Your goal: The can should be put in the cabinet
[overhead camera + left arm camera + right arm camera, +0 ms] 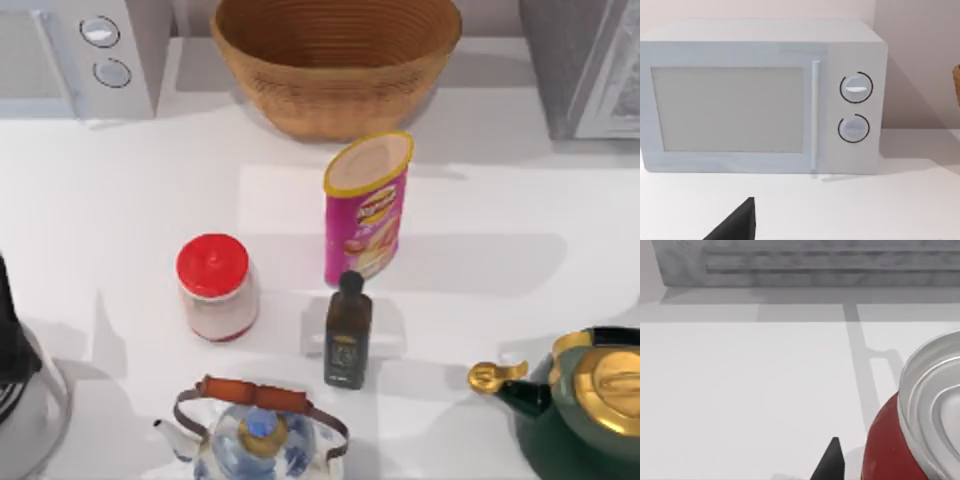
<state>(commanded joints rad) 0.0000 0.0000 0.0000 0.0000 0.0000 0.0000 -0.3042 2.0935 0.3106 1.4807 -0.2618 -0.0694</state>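
The can (367,208) is red with a silver top. It stands on the white table, beside my right gripper. The cabinet (585,62) is a grey boxy unit with a paler framed panel at the far right corner; its grey front (815,264) also spans the far end of the right wrist view. A dark edge of my left gripper (735,224) faces the microwave, well away from the can. My right gripper (830,462) is likewise a dark tip low over bare table, facing the cabinet.
A red-lidded white jar (214,286) and a small dark bottle (347,330) stand just in front of a pink chips tube. A wicker basket (335,58), a white microwave (80,55), a blue-patterned teapot (255,435) and a green kettle (585,405) ring the table. The red, silver-topped can (915,435) sits beside my right gripper.
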